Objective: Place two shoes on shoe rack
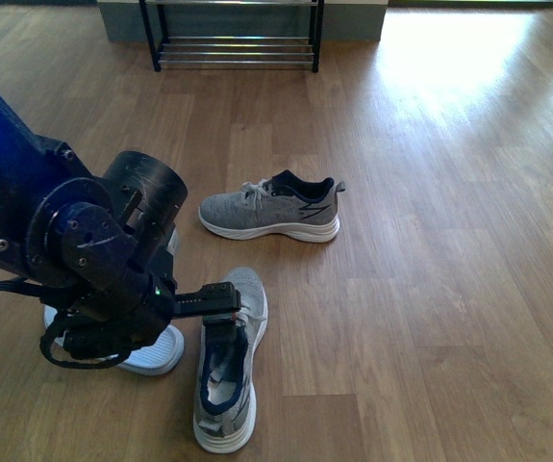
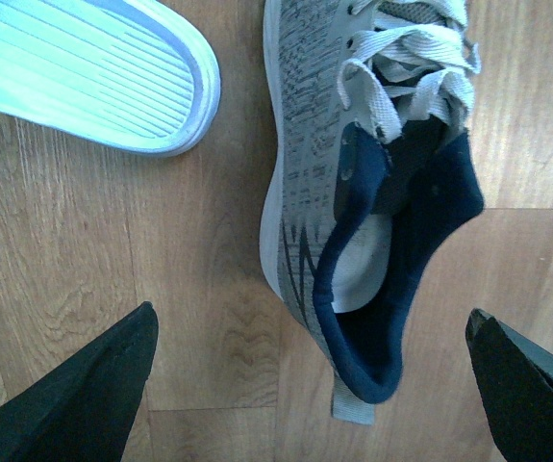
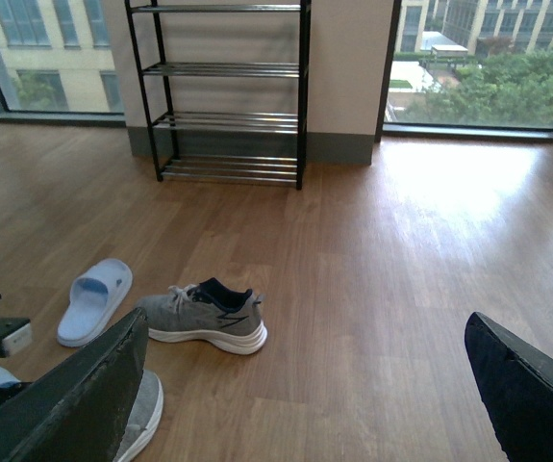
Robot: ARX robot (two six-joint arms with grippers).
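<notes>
Left gripper [image 2: 310, 318] hangs over the near shoe [image 2: 353, 241] with its fingers [image 2: 84, 395] wide apart, the heel end and navy collar lying between them. I cannot tell whether either finger touches the knit yet. This shoe lies on the floor [image 1: 449, 289] close in front of me, toe pointing away. The far shoe [image 1: 271, 212] sits side-on further out, and the rack [image 1: 233, 38] stands well beyond both, against the wall.

The step in hand looks like taking the near shoe. To do it well I should centre the heel between the fingers, come down so one finger goes inside the collar or both bracket the firm heel, and close there rather than on the loose laces or the soft tongue. The collar looks floppy, so a shallow pinch may slip; a deeper bite toward the sole should hold better.

An upturned slipper [image 2: 93, 77] lies just beside the shoe on one side, and I should keep my finger from catching it.

Right gripper [image 3: 305, 322] is spread wide too, holding nothing, well above the floor.
</notes>
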